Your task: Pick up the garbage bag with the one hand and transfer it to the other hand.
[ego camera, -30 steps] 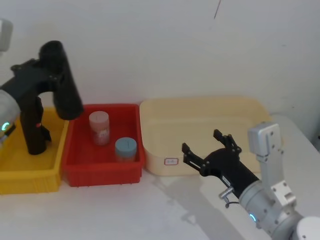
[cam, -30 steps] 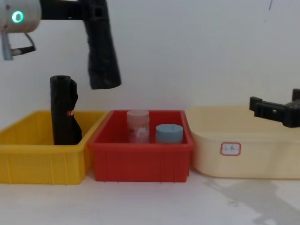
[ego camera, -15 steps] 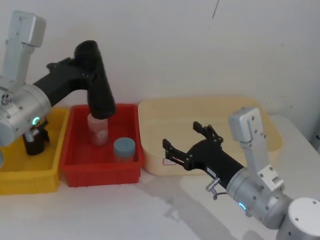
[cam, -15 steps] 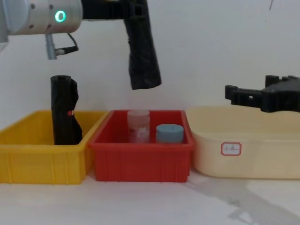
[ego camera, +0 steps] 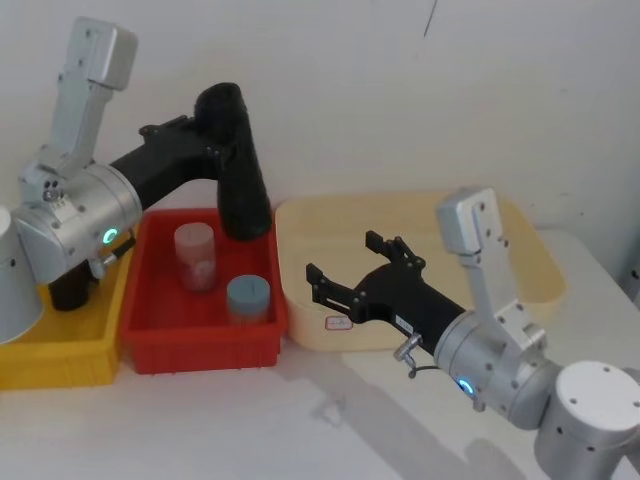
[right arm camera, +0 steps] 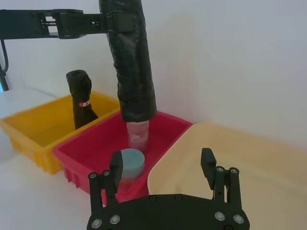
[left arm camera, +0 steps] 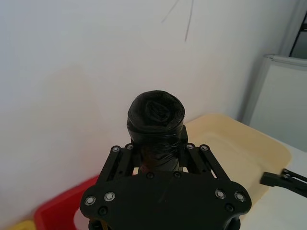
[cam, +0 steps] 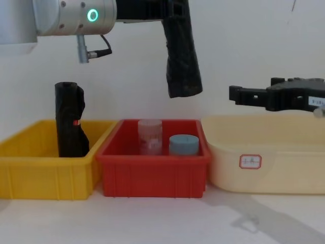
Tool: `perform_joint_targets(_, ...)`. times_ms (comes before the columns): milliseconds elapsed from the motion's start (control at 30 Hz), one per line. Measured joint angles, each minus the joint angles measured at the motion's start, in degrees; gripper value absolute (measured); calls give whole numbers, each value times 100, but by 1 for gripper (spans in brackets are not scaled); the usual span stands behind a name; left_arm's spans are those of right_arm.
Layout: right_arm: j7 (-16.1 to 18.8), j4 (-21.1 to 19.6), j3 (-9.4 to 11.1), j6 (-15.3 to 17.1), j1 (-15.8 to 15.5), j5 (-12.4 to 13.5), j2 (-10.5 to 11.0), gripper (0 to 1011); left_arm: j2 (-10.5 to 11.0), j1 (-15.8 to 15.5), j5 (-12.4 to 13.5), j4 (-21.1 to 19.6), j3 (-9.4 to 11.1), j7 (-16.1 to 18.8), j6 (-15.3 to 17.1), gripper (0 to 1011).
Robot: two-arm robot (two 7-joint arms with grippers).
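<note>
The garbage bag is a wrinkled black roll hanging upright above the right part of the red bin. My left gripper, on the arm with the green ring light, is shut on its upper part. The bag also shows in the chest view, the right wrist view and the left wrist view. My right gripper stands open over the cream bin's near left corner. It points at the bag, a short way off to the bag's right, with nothing between its fingers.
A second black roll with a red mark stands in the yellow bin at the left. The red bin holds a pinkish jar and a blue-lidded jar. A white wall runs close behind the bins.
My left arm has carried the garbage bag to the right, from over the yellow bin to over the red bin's right side. My right gripper has moved left toward it, still open.
</note>
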Motion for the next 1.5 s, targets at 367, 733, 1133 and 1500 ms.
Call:
perform_joint_targets(367,41,312,-144,43,362,-259,-23,1000,-48,-76,-80,42,110,-41,69,391)
perform_joint_targets(733,135,558,-235,20,622,-391,-99,999,-88,-132,-127,52,209,-15,138,391)
perform_joint_targets(1133,235,757,-290,-21,824,-449,-239,999,-116,-173,-188,43,334,-7,237,391)
perform_joint_targets(1500,293,884,-340,-4,978,-458,-387,1000,-112,-173,-203,-1,441,31,286,391)
